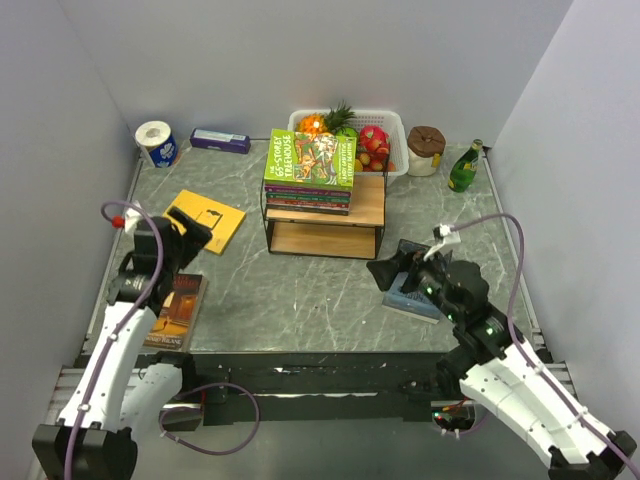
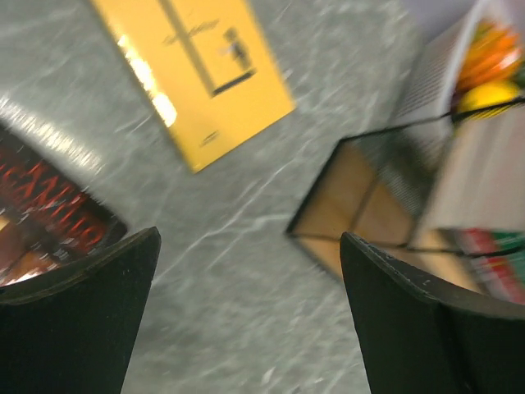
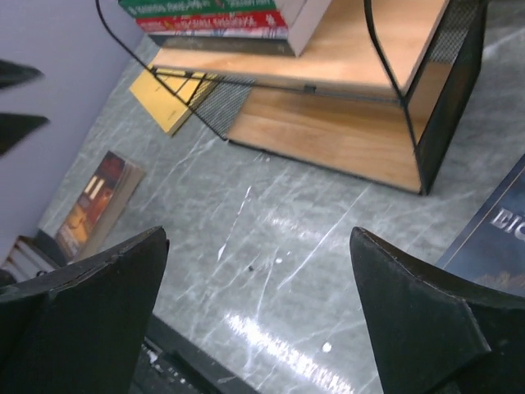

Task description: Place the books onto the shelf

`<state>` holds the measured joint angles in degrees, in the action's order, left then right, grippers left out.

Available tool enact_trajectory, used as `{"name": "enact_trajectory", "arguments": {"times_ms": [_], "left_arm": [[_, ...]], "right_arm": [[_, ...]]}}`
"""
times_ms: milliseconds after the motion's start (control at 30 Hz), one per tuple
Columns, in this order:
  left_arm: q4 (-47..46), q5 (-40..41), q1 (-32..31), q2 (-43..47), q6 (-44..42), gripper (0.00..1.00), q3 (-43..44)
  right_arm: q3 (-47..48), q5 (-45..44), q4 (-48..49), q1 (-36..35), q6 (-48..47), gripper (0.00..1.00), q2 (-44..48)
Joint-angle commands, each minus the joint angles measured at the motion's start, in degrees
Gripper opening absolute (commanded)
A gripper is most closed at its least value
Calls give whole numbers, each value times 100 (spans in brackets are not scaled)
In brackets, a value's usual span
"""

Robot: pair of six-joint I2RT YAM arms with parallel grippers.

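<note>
The left claw (image 2: 250, 238) is spread wide and holds nothing; only grey marble table (image 2: 213, 271) shows between its fingers. A brown book (image 2: 41, 222) lies flat by its left finger, and a yellow book (image 2: 197, 66) lies flat farther ahead. The right claw (image 3: 258, 234) is also spread wide and empty, above bare table. A blue book (image 3: 492, 238) lies flat by its right finger. Ahead of both claws, at the table's middle, stands the shelf (image 1: 368, 205). A stack (image 1: 310, 170) of books, a green one on top, sits on the left part of its upper board. Behind the shelf is a white fruit basket (image 1: 396, 135).
</note>
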<state>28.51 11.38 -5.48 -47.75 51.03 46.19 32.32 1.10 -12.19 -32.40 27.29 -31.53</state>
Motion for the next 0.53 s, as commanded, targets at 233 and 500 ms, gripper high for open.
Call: {"name": "enact_trajectory", "arguments": {"times_ms": [233, 500], "left_arm": [[-197, -980, -498, 908, -366, 96, -568], [399, -488, -498, 697, -426, 96, -322]], "right_arm": [[-876, -488, -846, -258, 620, 99, 947], [-788, -567, -1032, -258, 620, 99, 1166]]}}
